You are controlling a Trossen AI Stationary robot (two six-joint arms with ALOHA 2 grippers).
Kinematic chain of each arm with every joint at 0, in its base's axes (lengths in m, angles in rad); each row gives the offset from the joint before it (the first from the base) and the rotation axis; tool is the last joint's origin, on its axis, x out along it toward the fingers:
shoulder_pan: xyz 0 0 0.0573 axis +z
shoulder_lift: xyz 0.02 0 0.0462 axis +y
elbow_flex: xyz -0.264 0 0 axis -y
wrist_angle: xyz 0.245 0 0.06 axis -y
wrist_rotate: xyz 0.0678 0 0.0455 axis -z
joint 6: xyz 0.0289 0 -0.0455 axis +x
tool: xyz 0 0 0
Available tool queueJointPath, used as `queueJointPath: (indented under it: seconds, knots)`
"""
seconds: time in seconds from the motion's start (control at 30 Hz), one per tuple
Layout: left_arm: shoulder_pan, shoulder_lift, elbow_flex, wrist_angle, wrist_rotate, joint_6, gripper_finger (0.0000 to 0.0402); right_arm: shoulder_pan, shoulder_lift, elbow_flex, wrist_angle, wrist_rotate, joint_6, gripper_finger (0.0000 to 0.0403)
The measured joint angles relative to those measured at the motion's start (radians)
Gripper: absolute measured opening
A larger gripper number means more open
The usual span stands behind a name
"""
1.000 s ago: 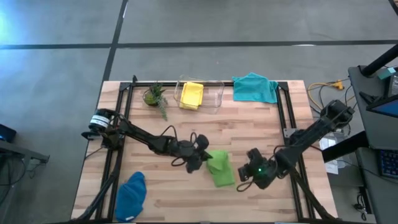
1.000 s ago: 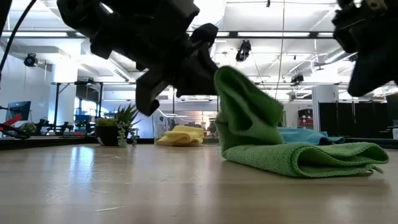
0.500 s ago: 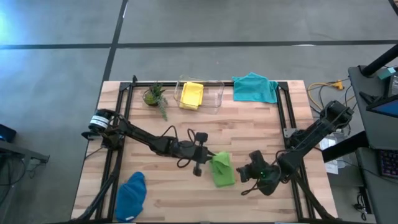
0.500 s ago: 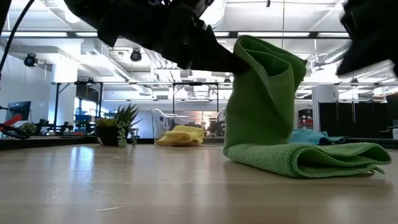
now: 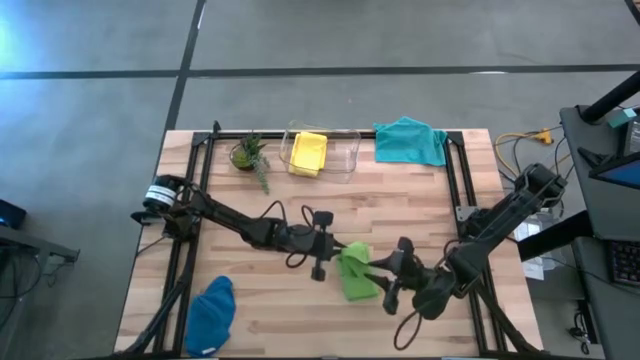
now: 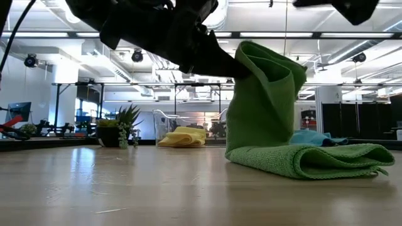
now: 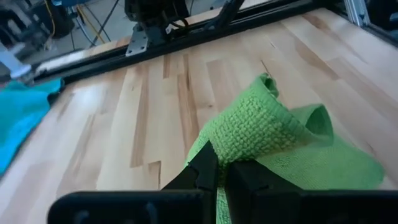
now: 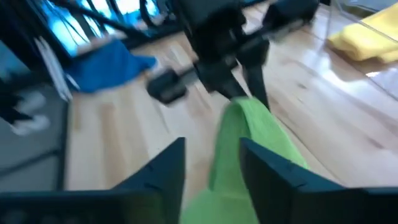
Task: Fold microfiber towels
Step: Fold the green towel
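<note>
The lime green towel (image 5: 356, 272) lies mid-table, one part raised (image 6: 264, 94) above its folded lower part (image 6: 314, 160), which rests on the wood. My left gripper (image 5: 336, 256) reaches in from the table's left and is shut on the raised part. My right gripper (image 5: 386, 280) is open just to the right of the towel, pointing left at it. In the right wrist view its fingers (image 8: 165, 171) stand either side of the green cloth (image 8: 249, 140); whether they touch it, I cannot tell. My left gripper pinches the towel's raised fold (image 7: 245, 134) between its two shut fingers (image 7: 205, 171), coming nearly level from the table's left. The held part stands up from the table and drapes down. The rest lies flat and folded on the wood (image 6: 308, 160).
A yellow towel (image 5: 307, 152) lies in a clear bin (image 5: 345, 150) at the far edge, beside a small potted plant (image 5: 248, 153). A teal towel (image 5: 410, 140) sits at the far right, a dark blue towel (image 5: 212, 312) at the near left. Black frame rails run along both sides.
My left gripper has carried the towel's held part up and toward the table's right, so it now stands upright over the flat part, which stayed put. My right gripper has moved left toward the towel and has opened.
</note>
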Motion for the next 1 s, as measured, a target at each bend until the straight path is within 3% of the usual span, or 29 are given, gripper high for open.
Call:
queueJointPath:
  seconds: [0.3, 0.5, 1.0]
  knots:
    - [0.015, 0.001, -0.004, 0.001, 0.0, -0.109, 0.0, 0.008, 0.097, -0.042, -0.075, 0.016, -0.039, 0.0291]
    - [0.015, 0.001, -0.004, 0.002, 0.001, -0.165, 0.0, 0.006, 0.187, -0.05, -0.1, 0.072, -0.023, 0.0367]
    - [0.028, 0.0, 0.005, 0.002, 0.0, -0.266, 0.0, -0.069, 0.383, 0.017, -0.097, 0.19, -0.023, 0.0382]
